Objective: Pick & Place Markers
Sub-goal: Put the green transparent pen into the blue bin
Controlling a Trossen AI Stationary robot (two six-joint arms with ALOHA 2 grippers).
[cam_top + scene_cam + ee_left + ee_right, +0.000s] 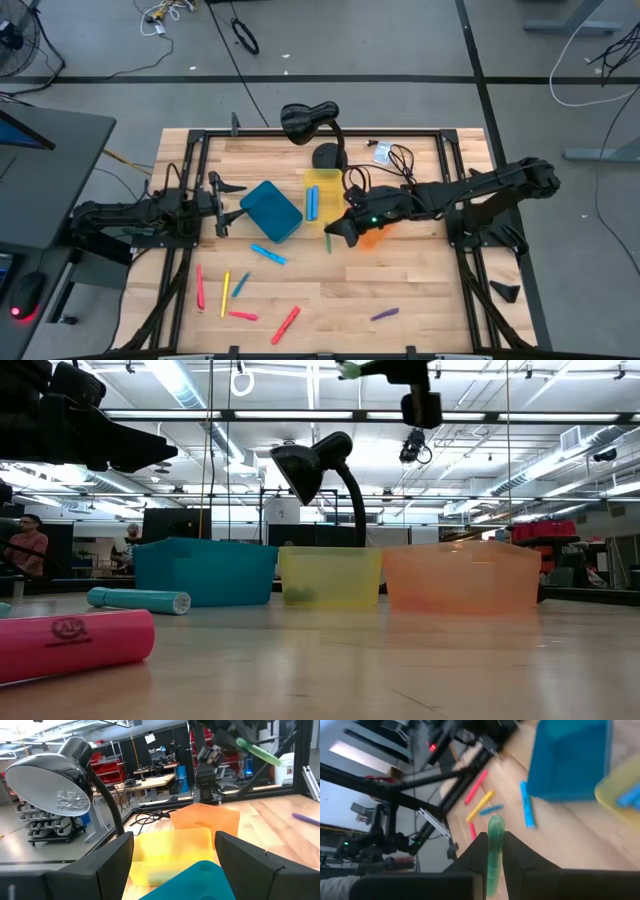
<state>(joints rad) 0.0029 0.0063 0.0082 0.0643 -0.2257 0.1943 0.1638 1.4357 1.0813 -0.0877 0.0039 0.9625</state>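
Lower left of the low view: a pink marker (70, 643), nearest the camera and cut off at the frame edge, lies on the desk (400, 670). Centre of the high view: the right gripper (334, 231), jaws clenched on a green marker (495, 851), hides most of the orange bin (370, 238). Left of frame: the left gripper (222, 205) waits, jaws released. Other markers (240, 300) are scattered lower left; blue ones (313, 203) lie in the yellow bin (322, 178).
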